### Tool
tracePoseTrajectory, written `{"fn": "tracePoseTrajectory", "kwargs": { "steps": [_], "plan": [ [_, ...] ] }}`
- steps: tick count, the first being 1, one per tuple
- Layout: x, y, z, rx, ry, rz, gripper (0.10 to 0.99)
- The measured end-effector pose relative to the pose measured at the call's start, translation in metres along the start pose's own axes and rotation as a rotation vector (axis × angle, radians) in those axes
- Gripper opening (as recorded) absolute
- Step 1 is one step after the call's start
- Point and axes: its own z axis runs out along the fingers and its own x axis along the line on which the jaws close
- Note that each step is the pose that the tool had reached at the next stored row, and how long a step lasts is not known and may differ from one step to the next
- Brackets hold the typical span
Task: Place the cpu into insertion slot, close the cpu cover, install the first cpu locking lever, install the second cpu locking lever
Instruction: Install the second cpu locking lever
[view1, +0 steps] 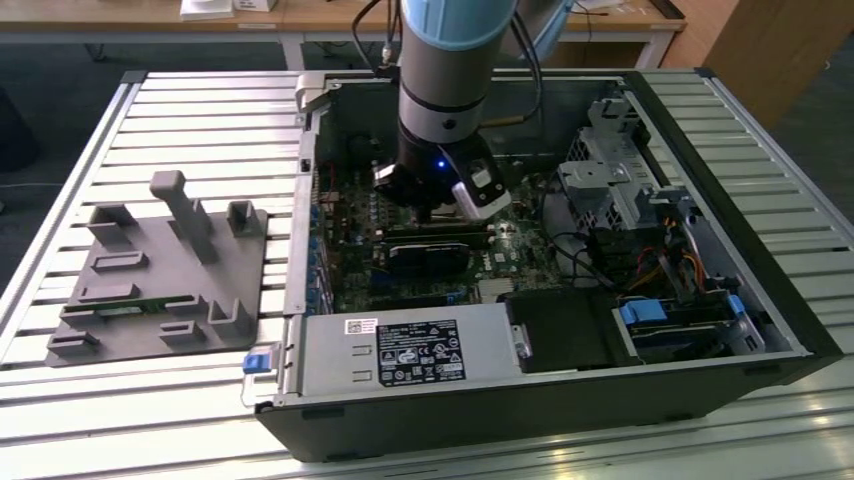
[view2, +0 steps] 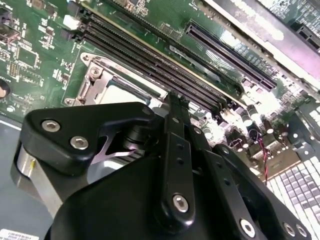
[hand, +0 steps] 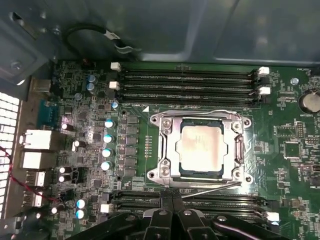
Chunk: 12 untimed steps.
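Field notes, CPU socket stage.

- Exterior view: arm reaches down into the open computer case (view1: 747, 300). Reading the case as a dial, the gripper (view1: 438, 212) sits at about 10 o'clock from its centre, low over the green circuit board (view1: 514, 262).
- First wrist view: the cpu (hand: 201, 148) is seated in the insertion slot (hand: 200, 174), dull metal top showing through the window. The cpu cover (hand: 166, 150) lies flat down around it.
- Gripper (hand: 172, 215): fingertips pressed together, no gap and nothing between them that I can make out.
- Key relation: the socket lies straight ahead of the fingertips, close but apart, not touched. Between the two runs a thin wire locking lever (hand: 212, 187), along the socket edge nearest the gripper. Its long axis crosses the finger line roughly square-on.
- That lever looks slightly lifted at one end, possibly unlatched; hard to be sure from this angle.
- A second lever (hand: 200, 111) follows the far edge, beside the memory slots (hand: 185, 82).
- Second wrist view: cover corner (view2: 95, 85) shows just beyond the gripper body.
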Motion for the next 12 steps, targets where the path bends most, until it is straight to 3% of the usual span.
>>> {"fn": "tracePoseTrajectory", "kwargs": {
  "steps": [5,7,10,12],
  "plan": [
    [0.0,-0.0011,0.0059,-0.002,-0.0004,0.005,0.106],
    [0.0006,-0.0017,0.0069,-0.008,-0.0005,0.005,0.106],
    [0.0022,-0.0041,0.0067,-0.041,-0.001,0.005,0.106],
    [0.0031,-0.0066,0.0064,-0.053,-0.0011,0.005,0.106]
  ]
}}
